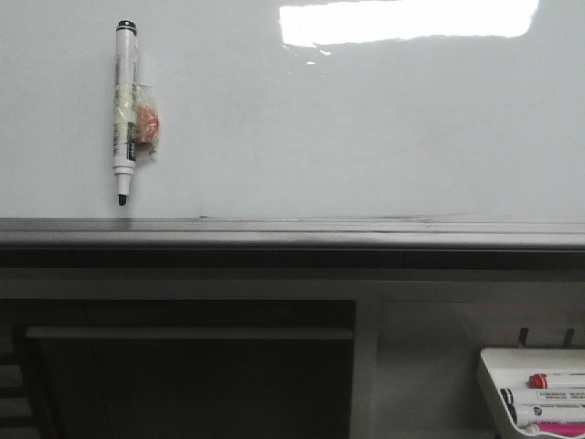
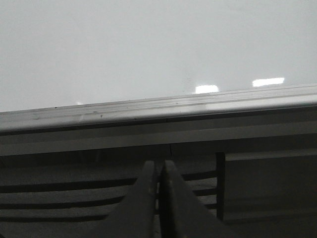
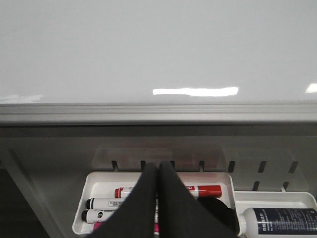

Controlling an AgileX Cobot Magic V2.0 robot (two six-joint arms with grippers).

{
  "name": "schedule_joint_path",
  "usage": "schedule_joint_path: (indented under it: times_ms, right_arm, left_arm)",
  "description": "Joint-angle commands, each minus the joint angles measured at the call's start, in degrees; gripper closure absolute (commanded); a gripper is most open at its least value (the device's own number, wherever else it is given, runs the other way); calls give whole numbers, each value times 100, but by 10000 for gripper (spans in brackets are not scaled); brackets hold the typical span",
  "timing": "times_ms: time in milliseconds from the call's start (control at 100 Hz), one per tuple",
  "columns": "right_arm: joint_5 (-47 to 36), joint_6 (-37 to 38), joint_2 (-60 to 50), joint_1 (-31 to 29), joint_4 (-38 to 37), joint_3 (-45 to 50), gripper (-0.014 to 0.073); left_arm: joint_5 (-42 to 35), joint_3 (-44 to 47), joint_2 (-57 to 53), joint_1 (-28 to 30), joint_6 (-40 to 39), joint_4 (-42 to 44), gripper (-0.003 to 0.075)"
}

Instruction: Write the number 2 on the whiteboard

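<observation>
Glossy white-grey whiteboard point(image 1: 366, 128) with its grey metal ledge point(image 1: 292, 233) fills the front view, bearing no drawn digit; a black-tipped white marker point(image 1: 125, 110) sticks upright at its left. Left claw point(image 2: 159, 166) and right claw point(image 3: 157, 166) are both pressed closed, empty.

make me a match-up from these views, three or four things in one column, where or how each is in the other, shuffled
Things:
1. black-tipped marker
2. red-capped marker
3. left gripper
4. dark-labelled bottle

Places or states:
A. lying in the white tray with other markers
B. fingers shut together, holding nothing
C. stuck upright on the whiteboard, tip down
D. lying in the compartment beside the marker tray

Pairs: 1-C, 2-A, 3-B, 4-D
</observation>
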Motion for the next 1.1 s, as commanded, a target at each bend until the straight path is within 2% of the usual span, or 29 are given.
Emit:
schedule_joint_path:
  times_ms: [0,850,940,1090]
  right_arm:
    - [-173,-27,-144,-28,-3,131,644]
    - [-209,-27,-144,-28,-3,131,644]
    - [-443,-27,-144,-28,-3,131,644]
    - [-1274,-27,-144,-28,-3,131,644]
  left_arm:
    - [-230,164,-149,-2,-56,30,739]
    - [-329,164,-149,-2,-56,160,739]
    - [-677,164,-149,-2,-56,115,739]
    - [-1791,164,-149,-2,-56,101,739]
